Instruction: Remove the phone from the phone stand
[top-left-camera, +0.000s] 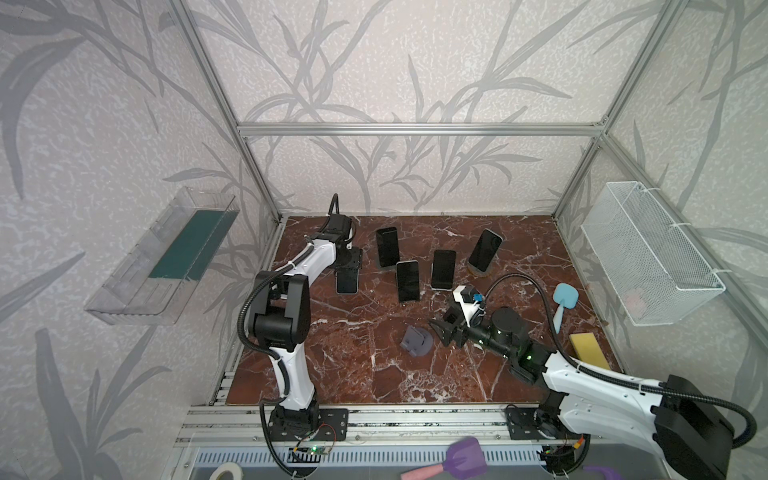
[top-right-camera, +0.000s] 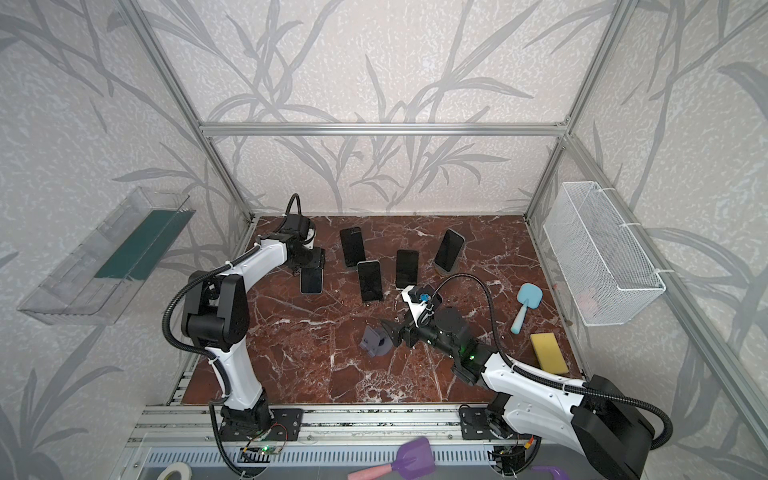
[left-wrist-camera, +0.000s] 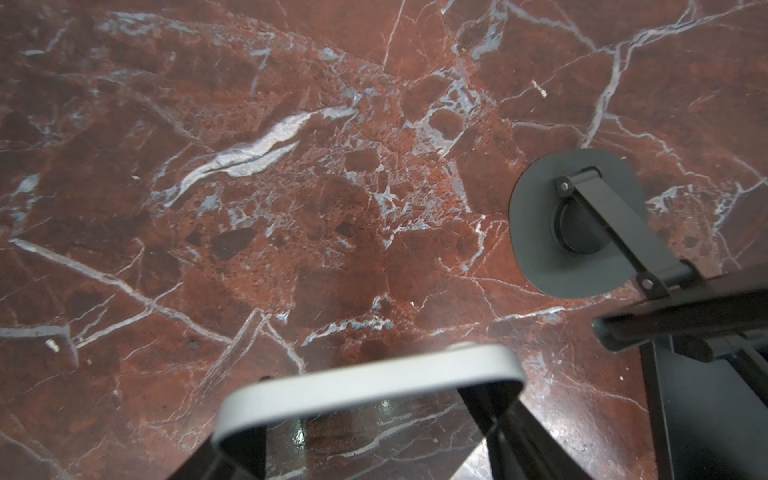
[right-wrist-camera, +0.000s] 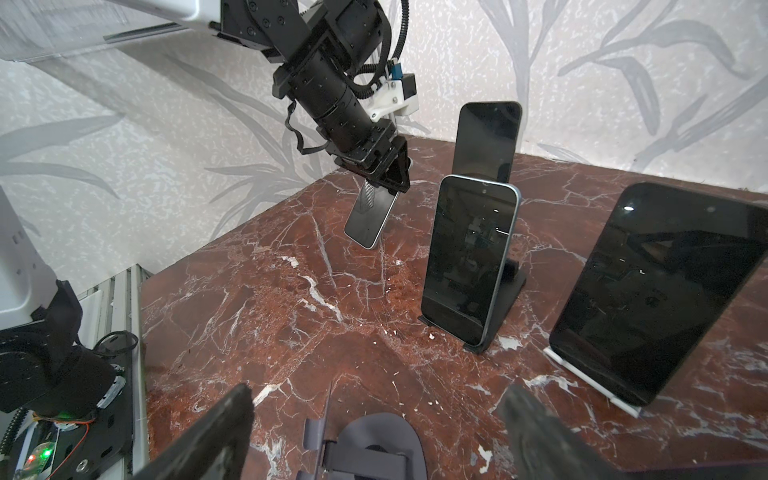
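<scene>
My left gripper (top-left-camera: 347, 271) is shut on a silver-edged phone (top-left-camera: 346, 283) at the back left, holding it tilted just above the marble; the right wrist view shows it hanging from the fingers (right-wrist-camera: 390, 174). In the left wrist view the phone's top edge (left-wrist-camera: 365, 386) spans between both fingers. An empty grey phone stand (top-left-camera: 417, 340) sits mid-table in both top views, also at stand (top-right-camera: 376, 341). My right gripper (top-left-camera: 441, 330) is open just right of it, fingers apart, with the stand (right-wrist-camera: 374, 449) low between them.
Several other dark phones lean on stands: phone (top-left-camera: 387, 246), phone (top-left-camera: 407, 281), phone (top-left-camera: 443, 269) and phone (top-left-camera: 485, 249). A dark stand base (left-wrist-camera: 536, 216) lies close to the held phone. A blue spatula (top-left-camera: 563, 303) and a yellow sponge (top-left-camera: 590, 351) lie at the right.
</scene>
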